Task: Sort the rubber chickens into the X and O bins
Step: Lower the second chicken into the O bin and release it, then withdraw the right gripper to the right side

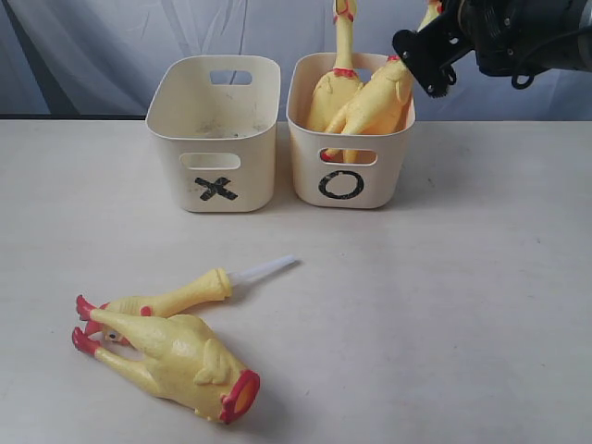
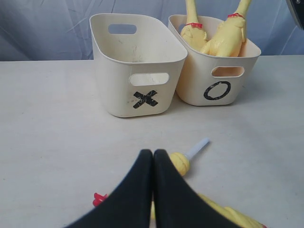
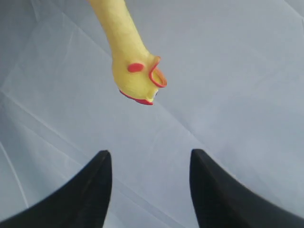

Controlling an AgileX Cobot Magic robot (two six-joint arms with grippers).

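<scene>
A pale bench carries a half-finished sort: two cream plastic tubs stand at its far side, the O bin and, just beside it and not quite touching, the X bin, which holds no chicken. Above the O bin's far corner hangs the right arm, its jaws half open with nothing between them; the right wrist view shows only a long-necked chicken's head beyond the tips. Inside the O bin, two long-necked rubber chickens stand leaning together, necks rising well above the rim, so that half of the job looks done. Well apart from the O bin, out on the open bench on the X bin's side, lie the two left to sort: a fat headless chicken with a red neck ring, and, touching it on the side nearer the O bin, a thin chicken whose white tube points back toward the bins. The left jaws are pressed tightly together, gripping nothing, well above the bench. The count: two bins, four chickens, two binned, two waiting, none yet under the X.
</scene>
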